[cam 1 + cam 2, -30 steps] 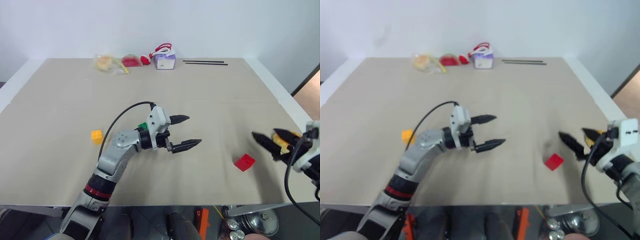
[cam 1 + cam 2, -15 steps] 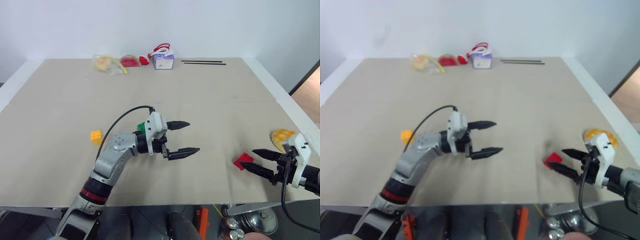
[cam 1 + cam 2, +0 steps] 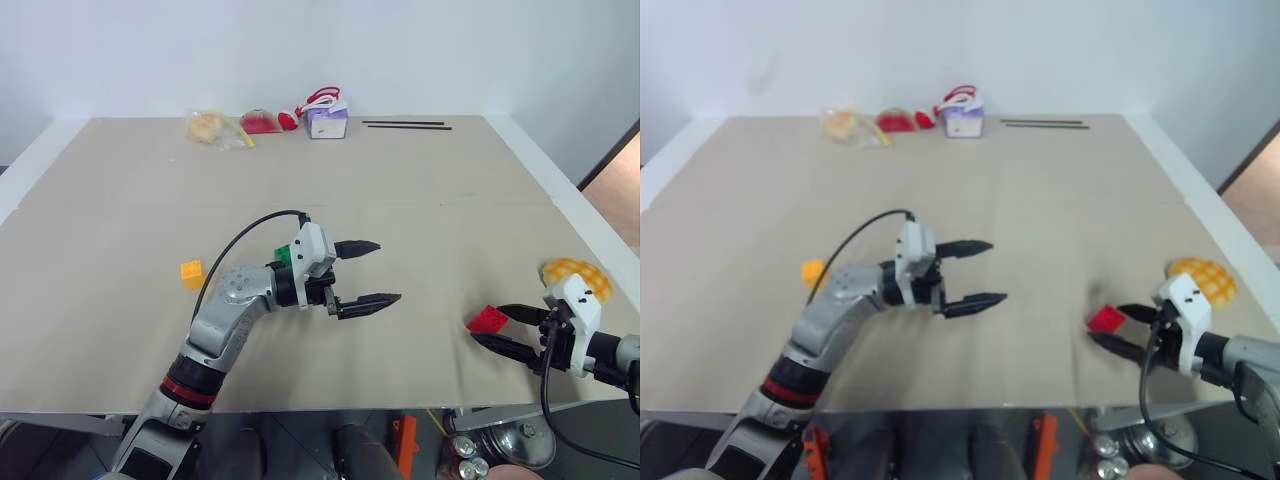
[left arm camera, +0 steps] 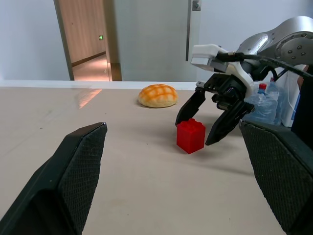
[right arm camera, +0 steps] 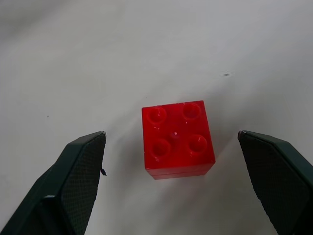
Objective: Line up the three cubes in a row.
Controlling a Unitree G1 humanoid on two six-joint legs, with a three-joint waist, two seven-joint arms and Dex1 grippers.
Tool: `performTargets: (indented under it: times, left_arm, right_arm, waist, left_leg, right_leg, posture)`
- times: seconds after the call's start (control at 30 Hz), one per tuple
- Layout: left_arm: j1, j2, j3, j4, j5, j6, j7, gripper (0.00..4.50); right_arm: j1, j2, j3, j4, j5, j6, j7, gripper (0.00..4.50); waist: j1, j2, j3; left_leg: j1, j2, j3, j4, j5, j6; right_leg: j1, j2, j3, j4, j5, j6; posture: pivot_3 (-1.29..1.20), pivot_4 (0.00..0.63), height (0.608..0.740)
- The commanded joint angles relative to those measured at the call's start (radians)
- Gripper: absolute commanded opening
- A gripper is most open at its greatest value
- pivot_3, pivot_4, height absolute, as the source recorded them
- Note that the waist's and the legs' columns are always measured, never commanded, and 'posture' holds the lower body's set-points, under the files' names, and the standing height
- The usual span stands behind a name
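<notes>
The red cube (image 3: pixel 487 319) sits studs-up on the table (image 3: pixel 420 200), near the front edge on the robot's right side. It is square, with four studs on top and no long axis; in the right wrist view its sides lie nearly square to the gripper's line, turned only a little. The right gripper (image 3: pixel 498 328) stands spread wide with one black finger on each side of the cube — neither finger touches it, and bare table shows between each finger and the block in the right wrist view.

The green cube (image 3: pixel 286 254) lies near the middle of the table, mostly hidden behind the left gripper's white wrist housing, so its heading cannot be told. The yellow-orange cube (image 3: pixel 192 272) rests apart on the left side, one flat side turned toward the front edge. The three blocks lie well apart from each other.

The left gripper (image 3: pixel 367 272) hangs above the table's centre, fingers wide apart and holding nothing, pointing toward the red cube.

Between the left gripper and the red cube the tabletop is bare — open room across the middle. A round yellow bun (image 3: pixel 573 272) lies near the right edge, just behind the right gripper. Small clutter (image 3: pixel 268 122) lines the far edge.
</notes>
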Motion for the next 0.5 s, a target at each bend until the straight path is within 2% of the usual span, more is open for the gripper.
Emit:
performTargets:
  times: [0.03, 0.23, 0.27, 0.4, 0.5]
  left_arm:
    - [-0.014, -0.007, 0.003, -0.040, -0.009, -0.004, 0.006, 4.50]
    - [-0.015, -0.010, 0.003, -0.041, -0.009, -0.002, 0.012, 4.50]
    - [-0.011, -0.008, 0.004, -0.044, -0.011, 0.000, 0.011, 4.50]
    - [0.017, 0.038, 0.010, -0.064, -0.014, 0.002, -0.021, 4.50]
    - [0.052, 0.147, 0.043, -0.063, -0.010, -0.026, -0.100, 4.50]
  right_arm:
    - [-0.018, -0.001, -0.005, 0.008, -0.005, -0.017, -0.005, 3.70]
    - [-0.041, 0.000, 0.006, 0.023, -0.010, -0.012, -0.011, 1.44]
    - [-0.046, -0.001, 0.002, 0.019, -0.002, -0.007, -0.010, 1.26]
    - [-0.086, -0.021, -0.018, -0.034, 0.052, 0.036, 0.006, 1.25]
    - [-0.172, -0.084, 0.020, -0.142, 0.120, 0.104, 0.059, 1.25]
  waist:
    - [0.000, 0.000, 0.000]
    - [0.000, 0.000, 0.000]
    - [0.000, 0.000, 0.000]
    - [-0.001, 0.000, 0.000]
    - [-0.007, 0.003, 0.000]
  left_leg:
    - [0.000, 0.000, 0.000, 0.000, 0.000, 0.000]
    - [0.000, 0.000, 0.000, 0.000, 0.000, 0.000]
    - [0.000, 0.000, 0.000, 0.000, 0.000, 0.000]
    - [0.000, 0.000, 0.000, 0.000, 0.000, 0.000]
    - [0.001, 0.001, 0.002, -0.001, 0.000, 0.000]
  right_leg:
    - [0.000, 0.000, 0.000, 0.000, 0.000, 0.000]
    - [0.000, 0.000, 0.000, 0.000, 0.000, 0.000]
    - [0.000, 0.000, 0.000, 0.000, 0.000, 0.000]
    - [0.000, 0.000, 0.001, 0.000, 0.000, 0.000]
    - [-0.001, 0.001, 0.003, 0.000, 0.000, 0.000]
  posture:
    - [0.00, 0.150, 0.740]
    - [0.00, 0.150, 0.740]
    - [0.00, 0.150, 0.740]
    - [0.00, 0.150, 0.740]
    - [0.00, 0.150, 0.740]
